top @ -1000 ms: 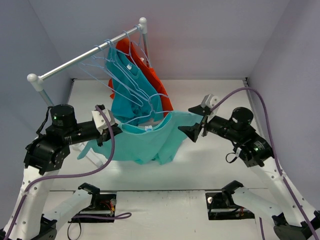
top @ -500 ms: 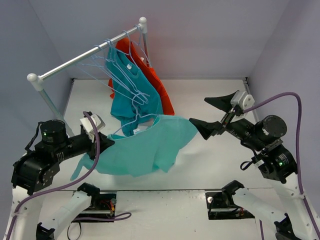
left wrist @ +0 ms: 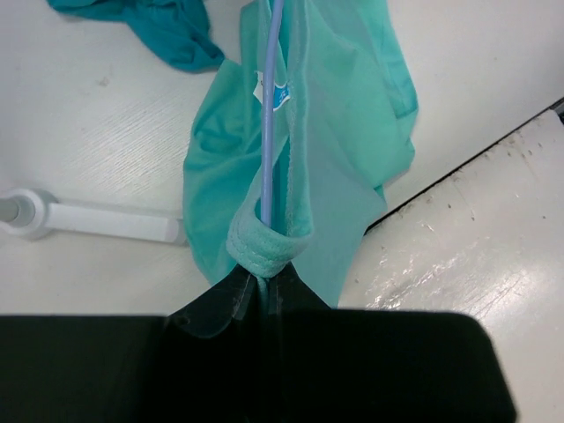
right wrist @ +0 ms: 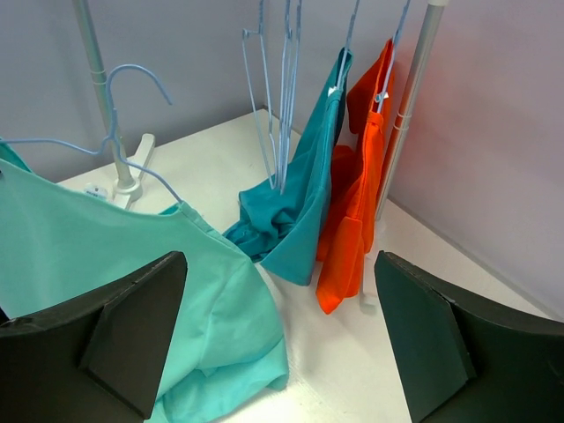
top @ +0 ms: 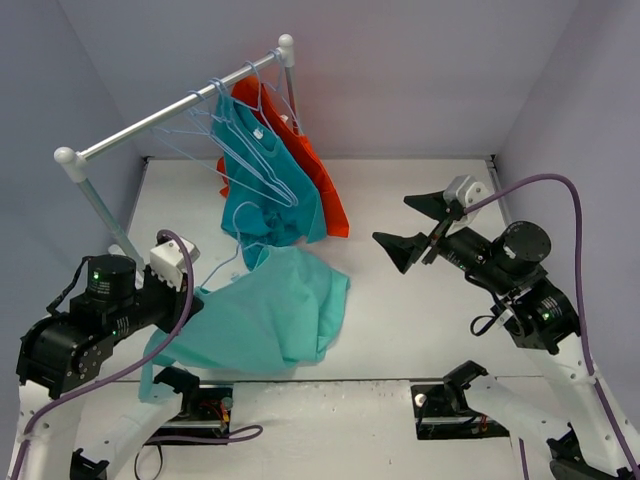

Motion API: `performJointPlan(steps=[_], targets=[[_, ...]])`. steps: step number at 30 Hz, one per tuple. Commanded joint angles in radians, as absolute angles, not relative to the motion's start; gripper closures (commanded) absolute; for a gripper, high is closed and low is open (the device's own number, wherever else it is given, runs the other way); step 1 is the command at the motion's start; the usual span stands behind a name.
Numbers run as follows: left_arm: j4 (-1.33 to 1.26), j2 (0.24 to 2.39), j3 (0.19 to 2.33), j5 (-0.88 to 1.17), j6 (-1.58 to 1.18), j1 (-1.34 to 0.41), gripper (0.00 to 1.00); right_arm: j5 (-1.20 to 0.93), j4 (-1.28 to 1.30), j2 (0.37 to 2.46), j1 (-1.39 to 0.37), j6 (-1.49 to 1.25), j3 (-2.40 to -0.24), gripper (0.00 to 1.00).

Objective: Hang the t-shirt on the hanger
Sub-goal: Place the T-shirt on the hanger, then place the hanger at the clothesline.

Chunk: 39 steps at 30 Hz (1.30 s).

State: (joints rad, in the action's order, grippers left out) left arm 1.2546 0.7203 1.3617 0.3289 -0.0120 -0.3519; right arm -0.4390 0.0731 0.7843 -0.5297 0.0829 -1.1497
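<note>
The left pincer (left wrist: 263, 286) is clenched on a rolled edge of the t-shirt (left wrist: 344, 123), together with the hanger (left wrist: 270, 106) wire that runs through that fold (pinching both at once probably keeps the cloth from sliding off the wire). From this grip the t-shirt drapes over the worktop (top: 420, 300), its label (left wrist: 275, 91) just beside the wire. The right pincer (top: 412, 225) stands released and empty, well apart on the t-shirt's far side and facing it. Beyond, the rack (top: 170, 110) carries a darker teal shirt (top: 265, 190) and an orange garment (top: 325, 190).
</note>
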Motion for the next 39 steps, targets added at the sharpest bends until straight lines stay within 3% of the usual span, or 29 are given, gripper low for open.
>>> performJointPlan(steps=[1,11,27,39], targets=[[1.256,0.768,1.424,0.173,-0.082,-0.35,1.0,-0.425,-0.003,0.803,-0.525,0.095,-1.151,0.15],[1.143,0.797,1.562,-0.212,-0.216,-0.35,1.0,-0.426,-0.003,0.811,-0.525,0.103,-1.131,0.15],[0.981,1.004,1.834,-0.434,-0.164,-0.35,1.0,-0.419,-0.003,0.781,-0.525,0.122,-1.115,0.14],[0.834,1.078,1.713,-0.524,-0.25,-0.35,1.0,-0.399,-0.002,0.756,-0.525,0.122,-1.089,0.14]])
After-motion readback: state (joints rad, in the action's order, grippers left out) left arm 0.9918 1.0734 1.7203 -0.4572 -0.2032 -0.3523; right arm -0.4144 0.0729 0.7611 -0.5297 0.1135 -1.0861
